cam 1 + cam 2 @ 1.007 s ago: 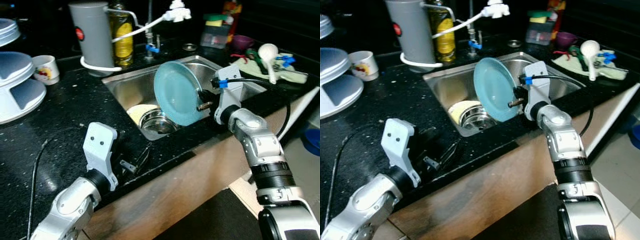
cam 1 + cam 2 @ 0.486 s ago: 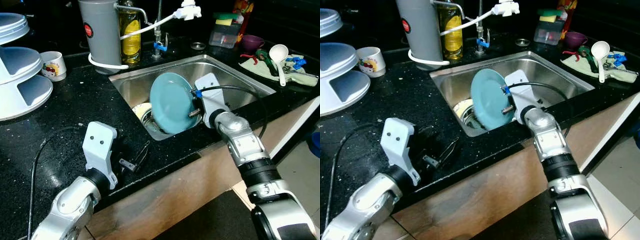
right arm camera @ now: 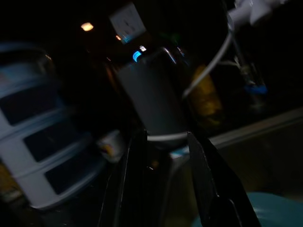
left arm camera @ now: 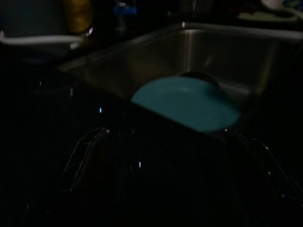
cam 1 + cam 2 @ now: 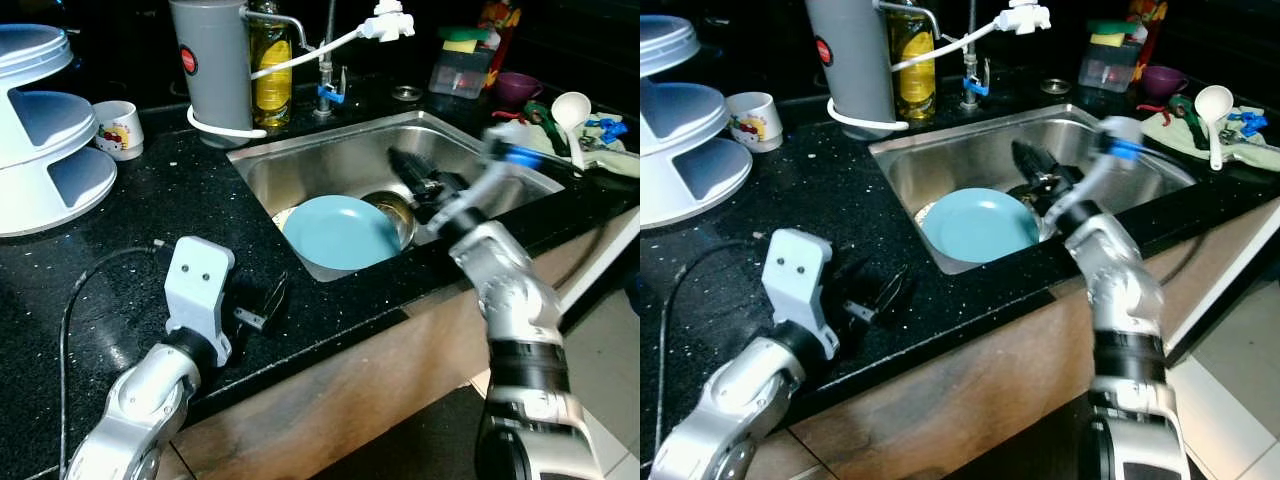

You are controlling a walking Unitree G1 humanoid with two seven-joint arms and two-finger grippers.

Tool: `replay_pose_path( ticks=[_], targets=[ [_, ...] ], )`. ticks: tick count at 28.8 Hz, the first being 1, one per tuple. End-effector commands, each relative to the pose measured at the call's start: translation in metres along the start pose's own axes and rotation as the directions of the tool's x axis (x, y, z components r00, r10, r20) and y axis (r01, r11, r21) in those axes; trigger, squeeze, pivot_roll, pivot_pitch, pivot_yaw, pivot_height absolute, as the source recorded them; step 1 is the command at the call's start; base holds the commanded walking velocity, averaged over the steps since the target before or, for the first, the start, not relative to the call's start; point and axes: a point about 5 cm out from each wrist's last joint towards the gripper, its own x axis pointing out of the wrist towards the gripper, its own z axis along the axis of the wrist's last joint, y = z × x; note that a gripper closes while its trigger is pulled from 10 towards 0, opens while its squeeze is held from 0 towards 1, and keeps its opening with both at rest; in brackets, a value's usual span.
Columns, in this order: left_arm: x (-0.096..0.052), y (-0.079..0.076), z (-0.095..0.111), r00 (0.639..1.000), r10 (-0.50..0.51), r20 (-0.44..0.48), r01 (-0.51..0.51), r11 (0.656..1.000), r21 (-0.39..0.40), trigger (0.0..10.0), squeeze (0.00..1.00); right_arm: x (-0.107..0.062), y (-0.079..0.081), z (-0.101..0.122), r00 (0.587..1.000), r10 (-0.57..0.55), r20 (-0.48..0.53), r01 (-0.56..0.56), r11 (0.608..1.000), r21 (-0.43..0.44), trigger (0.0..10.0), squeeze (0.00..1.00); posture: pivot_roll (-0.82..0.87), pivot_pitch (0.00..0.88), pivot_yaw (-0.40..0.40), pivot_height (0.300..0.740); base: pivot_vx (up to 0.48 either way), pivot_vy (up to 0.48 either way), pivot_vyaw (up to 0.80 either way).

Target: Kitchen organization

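- Black speckled tabletop [image 5: 150, 210] with a steel sink [image 5: 300, 165] let into it, head views: teal plate [image 5: 340, 231] lying nearly flat at the sink's bottom, partly covering a round steel bowl [image 5: 392, 212] just behind it.
- Right claw [image 5: 415, 177], head views: raised over the sink, above and just behind the plate, clear of it; arm motion-blurred, black fingers slightly apart and holding nothing.
- Left claw [image 5: 260, 308], head views: resting low on the tabletop in front of the sink's near edge, the plate beyond it; fingers spread apart, empty.
- Beyond the claws, head views: grey canister [image 5: 212, 68], yellow bottle [image 5: 270, 60] and faucet [image 5: 385, 22] behind the sink; white tiered rack [image 5: 45, 140] and mug [image 5: 118, 129] off to the left; white ladle [image 5: 570, 110] on a cloth to the right.
- Left wrist view, dark: plate [image 4: 187, 103] ahead of the open fingers, inside the sink [image 4: 227, 52].
- Right wrist view, dark: two fingers [image 3: 130, 184] parted, grey canister [image 3: 154, 101] between and beyond them; plate edge [image 3: 246, 210] beside one finger.
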Motion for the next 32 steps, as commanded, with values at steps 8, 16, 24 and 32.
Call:
replay_pose_path(
  ticks=[8, 16, 24, 32],
  targets=[
    [0.005, 0.000, -0.010, 0.998, 0.051, -0.048, -0.051, 0.999, 0.009, 10.0, 0.00, -0.022, 0.013, -0.007, 0.990, 0.141, 0.016, -0.142, 0.981, 0.133, 10.0, 0.00, 0.05, 0.000, -0.021, 0.740, -0.063, 0.000, 0.00],
    [0.006, -0.004, -0.016, 0.997, 0.054, -0.058, -0.052, 0.998, 0.031, 10.0, 0.00, -0.037, 0.013, -0.018, 0.984, 0.178, -0.013, -0.173, 0.965, 0.196, 10.0, 0.00, 0.05, 0.000, -0.017, 0.740, -0.306, 0.000, 0.00],
    [0.006, -0.005, -0.018, 0.996, 0.058, -0.063, -0.056, 0.998, 0.034, 10.0, 0.00, -0.049, 0.000, -0.021, 0.988, 0.139, -0.064, -0.126, 0.975, 0.183, 10.0, 0.00, 0.06, 0.000, -0.016, 0.740, -0.332, 0.000, 0.00],
    [0.009, -0.007, -0.018, 0.997, 0.048, -0.059, -0.046, 0.998, 0.035, 10.0, 0.00, -0.053, -0.010, -0.026, 0.989, 0.070, -0.126, -0.057, 0.993, 0.108, 10.0, 0.00, 0.05, 0.000, -0.012, 0.740, -0.339, 0.000, 0.00]
  ],
)
